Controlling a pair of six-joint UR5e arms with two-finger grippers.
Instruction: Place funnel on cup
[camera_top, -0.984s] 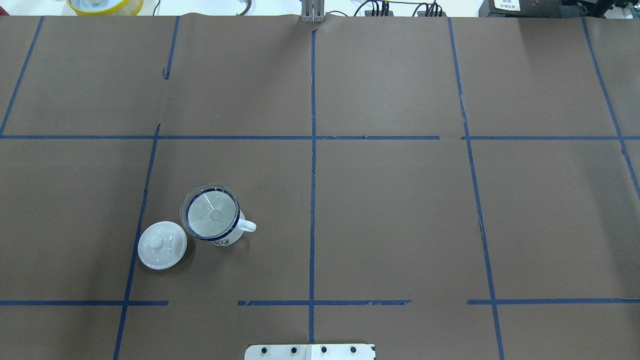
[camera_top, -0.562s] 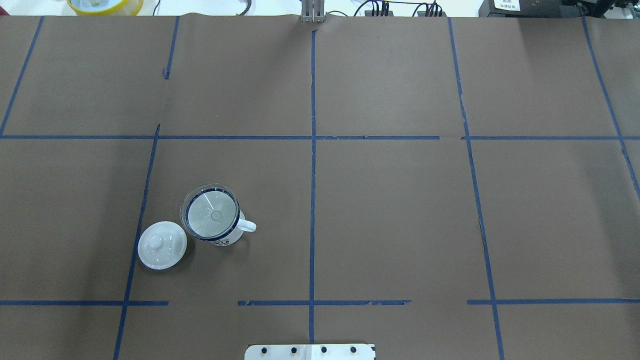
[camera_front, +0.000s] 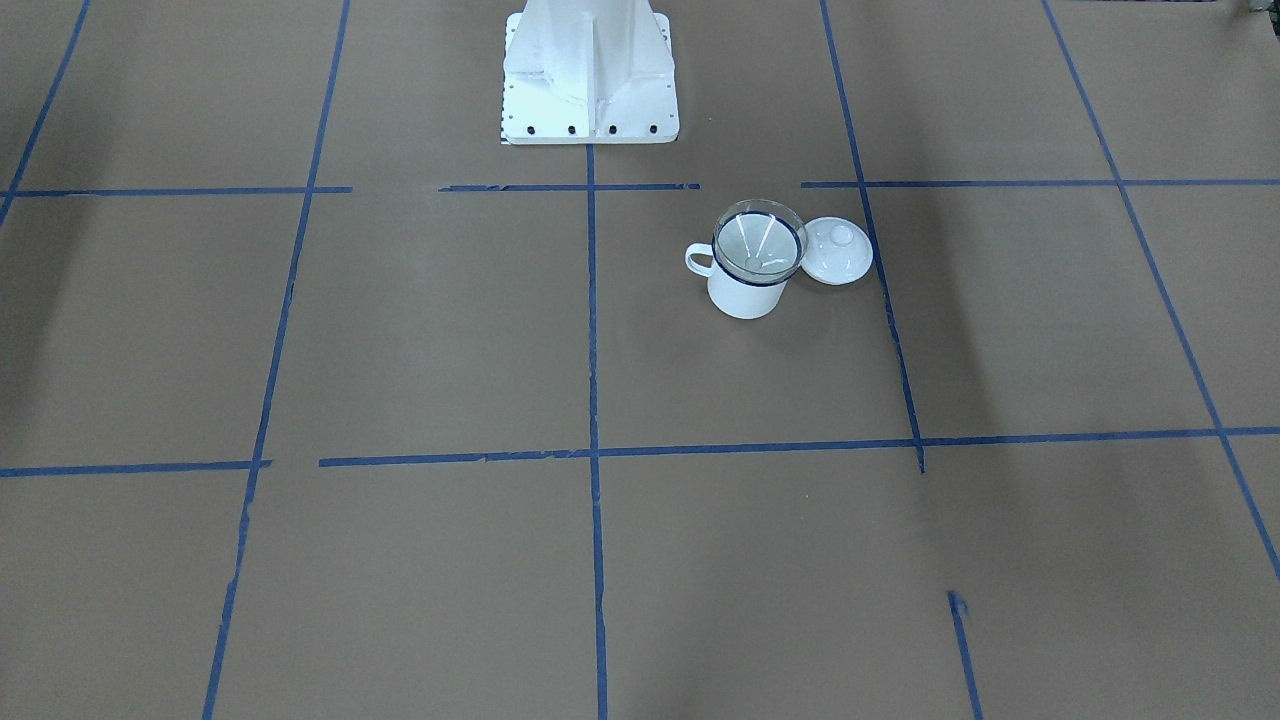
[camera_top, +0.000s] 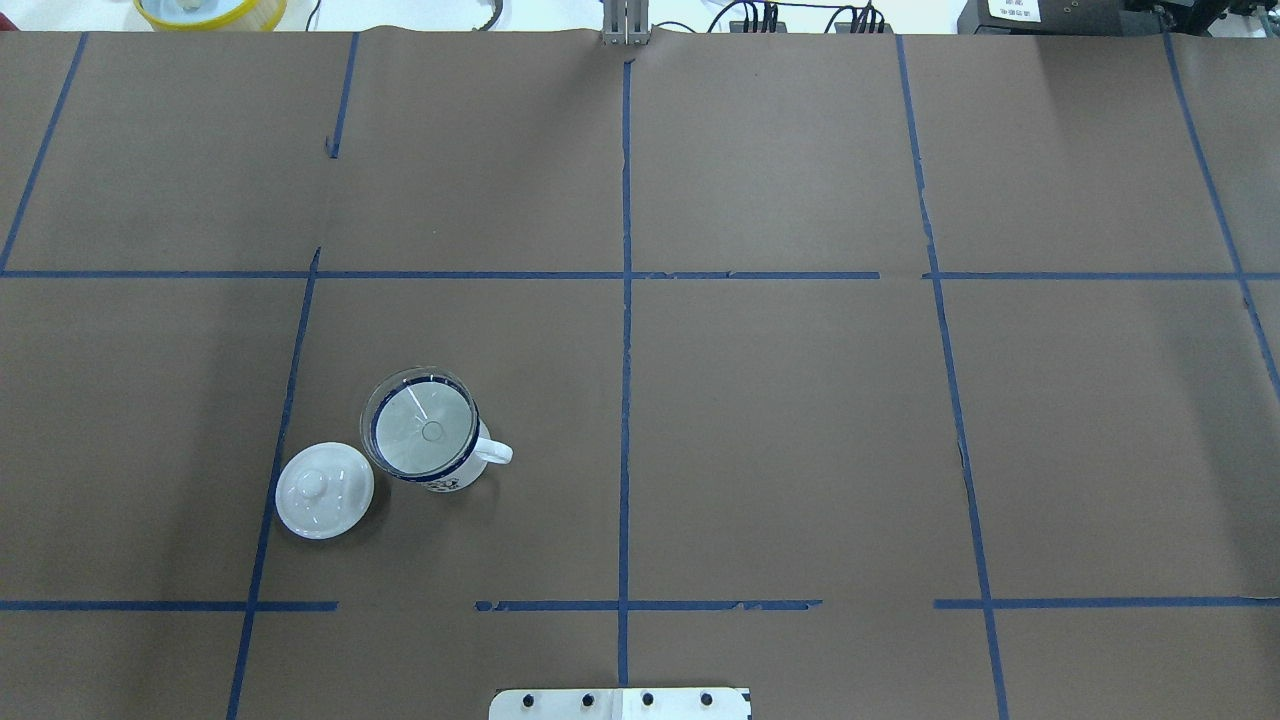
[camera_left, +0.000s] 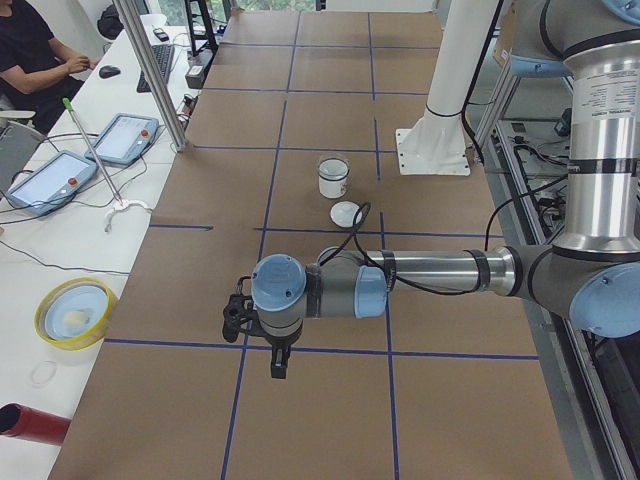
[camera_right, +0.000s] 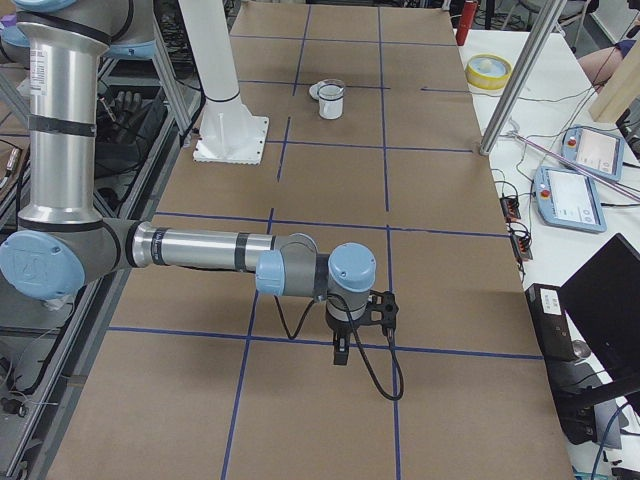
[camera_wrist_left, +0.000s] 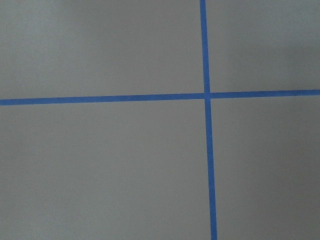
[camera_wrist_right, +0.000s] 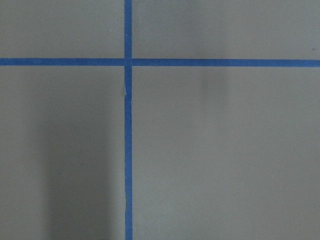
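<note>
Funnel (camera_top: 420, 425) of clear plastic sits upright in the mouth of the white enamel mug (camera_top: 447, 481), its wide cone resting on the dark blue rim with the spout pointing down inside. The mug stands on the brown paper-covered table (camera_top: 800, 450), on the robot's left half, handle turned toward the centre line. A round white lid (camera_top: 323, 492) with a knob lies flat just beside the mug, on the side away from the handle (whether they touch is hard to judge).

Both arms are well apart from the mug, stretched out well above the table ends. The left gripper (camera_left: 278, 370) hangs over the paper near a crossing of blue tape lines (camera_wrist_left: 206, 95), and the right gripper (camera_right: 341, 356) does likewise at the opposite end. Each shows only in a side view, so I cannot tell how their jaws stand; neither wrist camera shows anything held.
</note>
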